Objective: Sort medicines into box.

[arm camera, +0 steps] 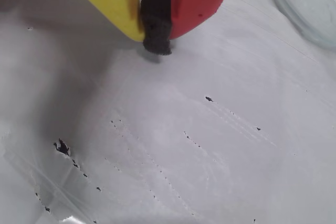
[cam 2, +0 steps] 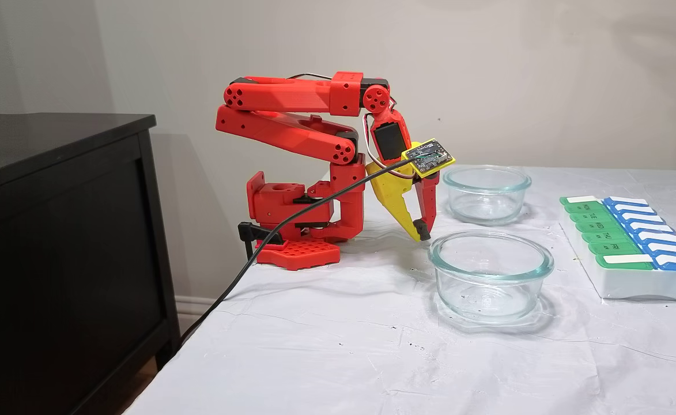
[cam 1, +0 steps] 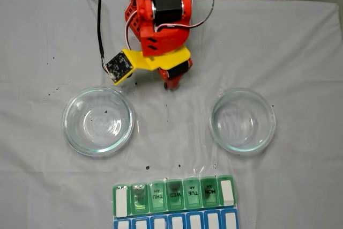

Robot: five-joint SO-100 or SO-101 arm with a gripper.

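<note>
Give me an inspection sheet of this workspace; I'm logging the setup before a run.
Surface: wrinkled white table cover with small black specks.
Job's things: flat green-and-blue weekly pill organizer, lids closed; no pills seen.
Clutter: two round clear glass dishes, both empty.
Gripper: yellow-and-red two-finger gripper, shut, empty, tips just above the cover.
Cables: black cable running off the table edge.
Surroundings: black cabinet, beige wall.
</note>
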